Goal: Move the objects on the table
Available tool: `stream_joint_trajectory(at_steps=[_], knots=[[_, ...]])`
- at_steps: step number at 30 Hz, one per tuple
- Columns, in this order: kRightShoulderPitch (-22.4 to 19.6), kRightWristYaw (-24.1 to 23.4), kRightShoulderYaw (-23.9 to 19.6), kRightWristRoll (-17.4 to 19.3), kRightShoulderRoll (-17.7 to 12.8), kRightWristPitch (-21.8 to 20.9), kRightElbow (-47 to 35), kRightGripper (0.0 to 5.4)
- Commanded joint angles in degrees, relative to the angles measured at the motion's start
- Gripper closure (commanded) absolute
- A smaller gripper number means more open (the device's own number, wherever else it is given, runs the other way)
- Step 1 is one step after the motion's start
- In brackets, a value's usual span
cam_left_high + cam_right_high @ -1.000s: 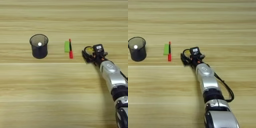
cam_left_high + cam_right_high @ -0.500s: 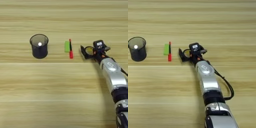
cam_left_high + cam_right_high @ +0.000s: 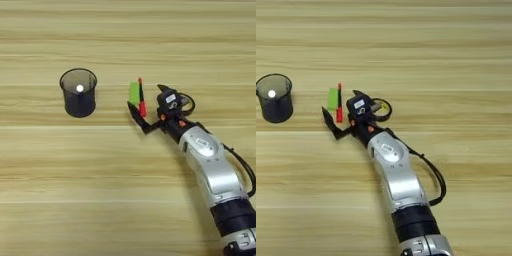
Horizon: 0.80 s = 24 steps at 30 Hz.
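Note:
A bright green block (image 3: 134, 93) lies on the light-wood table (image 3: 125, 30), with a slim red-and-black pen (image 3: 141, 97) right beside it on its right. My right gripper (image 3: 144, 96) is open. One black finger reaches past the pen's near end on the left and the other stands to the pen's right, so the pen's lower part lies between them. The black tape ring with yellow inside (image 3: 383, 109) lies just behind the gripper's wrist, partly hidden by it.
A black mesh cup (image 3: 78, 92) stands upright left of the green block, with a small white spot showing inside it. My silver forearm (image 3: 210, 165) crosses the table from the lower right, with a black cable looped along it.
The gripper has travelled left from beside the tape ring to the pen, and its fingers now straddle the pen's lower end. Block, pen, ring and cup have stayed in place.

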Motion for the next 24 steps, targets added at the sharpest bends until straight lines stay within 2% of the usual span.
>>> stream_joint_trajectory(at_steps=[1, 8, 24], knots=[[-3.6, -0.3, 0.4, -0.4, 0.1, -0.8, 0.3, 0.03], [-6.5, -0.8, 0.1, -0.9, 0.4, -1.9, 8.1, 0.03], [-10.1, 0.5, -2.3, 1.7, 1.2, -0.7, 14.9, 0.03]])
